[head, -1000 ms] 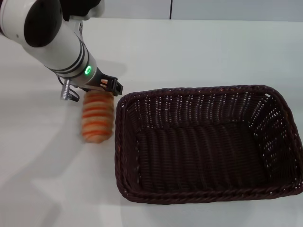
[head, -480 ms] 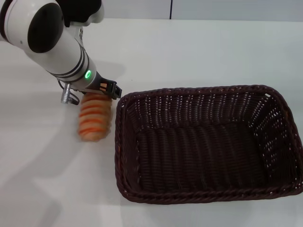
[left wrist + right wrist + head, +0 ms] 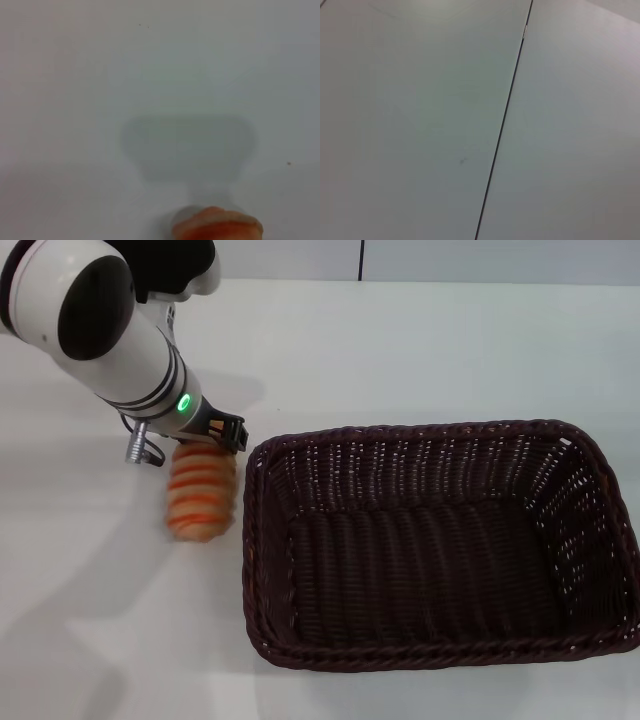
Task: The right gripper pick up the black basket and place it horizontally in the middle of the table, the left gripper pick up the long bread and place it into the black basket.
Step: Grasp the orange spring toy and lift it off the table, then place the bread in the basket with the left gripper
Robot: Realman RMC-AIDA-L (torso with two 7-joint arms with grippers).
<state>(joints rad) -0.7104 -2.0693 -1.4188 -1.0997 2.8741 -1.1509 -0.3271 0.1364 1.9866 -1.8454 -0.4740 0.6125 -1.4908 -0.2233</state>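
Observation:
The black basket (image 3: 420, 430) lies lengthwise across the white table (image 3: 420, 350), from the middle to the right, and is empty. The long bread (image 3: 200, 492), striped orange and cream, lies just left of the basket's left rim. My left gripper (image 3: 207, 437) is at the bread's far end and is closing on it; the arm hides most of the fingers. In the left wrist view one end of the bread (image 3: 217, 227) shows at the edge, with the gripper's shadow on the table beyond. My right gripper is out of view.
The table's far edge meets a grey wall at the top of the head view. The right wrist view shows only a grey panel with a dark seam (image 3: 502, 125).
My left arm has moved slightly left and down, and the bread has shifted slightly left with it. The basket has not moved.

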